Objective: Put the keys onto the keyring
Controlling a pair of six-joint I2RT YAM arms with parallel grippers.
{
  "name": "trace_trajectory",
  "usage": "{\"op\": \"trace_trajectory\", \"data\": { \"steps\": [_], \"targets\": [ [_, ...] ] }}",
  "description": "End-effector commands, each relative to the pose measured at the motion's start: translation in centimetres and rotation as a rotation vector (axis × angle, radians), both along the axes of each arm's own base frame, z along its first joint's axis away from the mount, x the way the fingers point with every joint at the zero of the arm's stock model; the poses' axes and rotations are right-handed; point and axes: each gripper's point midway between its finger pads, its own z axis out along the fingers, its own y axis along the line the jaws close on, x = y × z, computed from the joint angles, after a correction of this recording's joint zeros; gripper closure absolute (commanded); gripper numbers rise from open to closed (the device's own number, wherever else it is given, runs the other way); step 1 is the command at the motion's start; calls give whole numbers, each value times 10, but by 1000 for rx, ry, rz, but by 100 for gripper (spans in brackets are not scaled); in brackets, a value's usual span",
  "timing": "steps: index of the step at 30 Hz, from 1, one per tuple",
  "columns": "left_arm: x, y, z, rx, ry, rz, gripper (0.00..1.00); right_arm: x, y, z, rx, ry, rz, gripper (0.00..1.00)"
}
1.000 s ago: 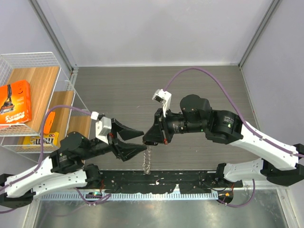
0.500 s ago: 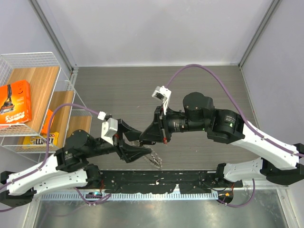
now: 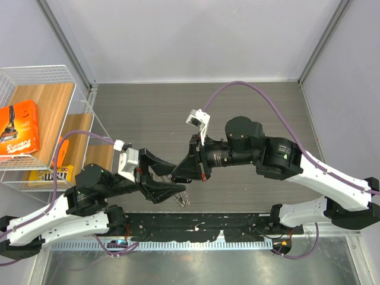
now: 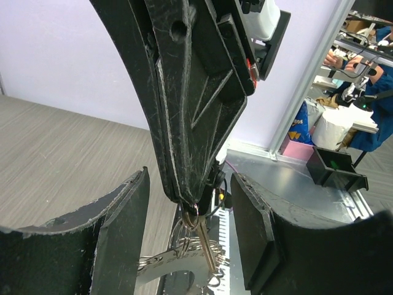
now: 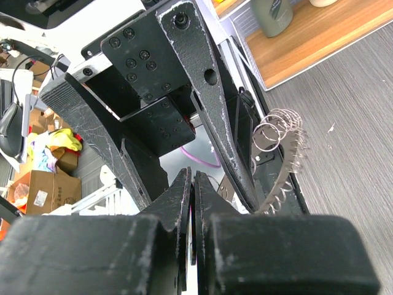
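Note:
My right gripper (image 3: 177, 173) is shut on the head of a small key (image 4: 209, 246), whose blade hangs down from the fingertips in the left wrist view. Thin wire loops and a toothed, gear-like keyring (image 5: 285, 163) dangle from it, seen from above as a silvery bunch (image 3: 181, 198) just over the table's near edge. The left gripper (image 3: 178, 179) is open. Its two fingers (image 4: 126, 227) stand on either side of the right gripper's tip and the hanging key without touching them.
A white wire basket (image 3: 77, 89) stands at the left with an orange box (image 3: 19, 127) and a wooden shelf inside. A black rail (image 3: 196, 225) runs along the near edge, under the hanging bunch. Grey walls close in the back and sides.
The hanging bunch has swung right and then back left. The left gripper slid forward and then drew back a little, still open. The right gripper has edged left and stays shut.

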Motion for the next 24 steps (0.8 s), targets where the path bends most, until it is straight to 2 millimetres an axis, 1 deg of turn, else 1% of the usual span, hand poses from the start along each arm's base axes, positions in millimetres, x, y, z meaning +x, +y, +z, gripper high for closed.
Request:
{"op": "trace_trajectory", "data": {
  "steps": [1,3,6,7,17,22,24],
  "targets": [
    [-3,4,24,-70,-31,-9,40,-6,4,33,108,-28,20,94],
    [-2,3,24,-68,-28,-10,43,-8,4,35,113,-30,26,94],
    [-3,1,25,-64,-31,-17,55,-10,6,36,114,-32,31,94],
    [-4,1,26,-65,-32,-21,58,-11,6,36,114,-29,34,94],
    [-6,3,31,-87,-43,-25,100,-15,5,33,117,-32,45,95],
    [-8,5,34,-112,-49,-36,100,-16,1,33,121,-37,46,94],
    [-11,7,36,-124,-56,-42,100,-15,-4,35,127,-48,32,94]
  ]
}}
